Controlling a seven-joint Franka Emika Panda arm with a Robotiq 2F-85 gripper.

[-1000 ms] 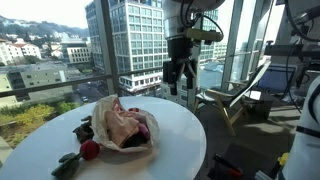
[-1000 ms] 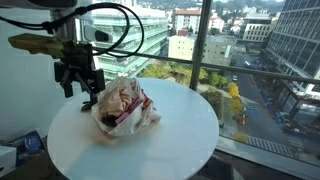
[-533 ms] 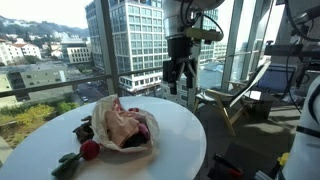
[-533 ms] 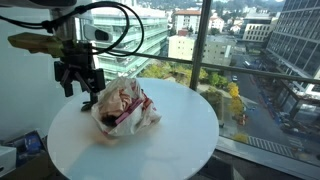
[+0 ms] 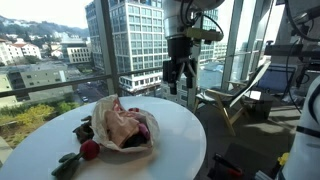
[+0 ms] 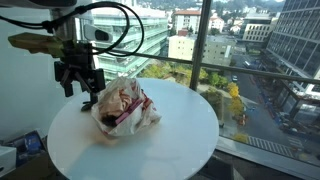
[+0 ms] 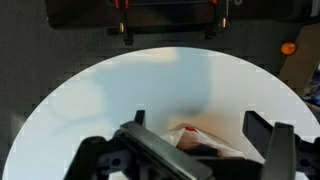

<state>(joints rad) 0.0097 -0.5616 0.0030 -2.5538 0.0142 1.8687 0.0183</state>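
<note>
The bag (image 5: 122,125), a crumpled pale wrapper with something pink and dark red showing in its mouth, is lying on the round white table (image 5: 185,135), a little off the middle and toward the side where a red bud (image 5: 90,150) with dark leaves is resting near the rim. In both exterior views the bag (image 6: 125,103) is sitting exactly where it was a second ago, and nothing on the table is shifting. The gripper (image 5: 178,82) is hanging in the air above the table, off to one side of the bag and clearly apart from it, and it too is keeping the same place and height across the last second. Its jaws are standing spread wide with nothing between them, and the gripper (image 6: 82,92) is touching neither bag nor table. In the wrist view the two fingers (image 7: 140,120) are framing the top of the bag (image 7: 195,138), which is peeking in at the lower edge against the table (image 7: 120,80). So nothing is changing: the arm is pausing, and the bag is remaining untouched and ungripped. Behind the table the window (image 6: 250,60) is showing city buildings.
</note>
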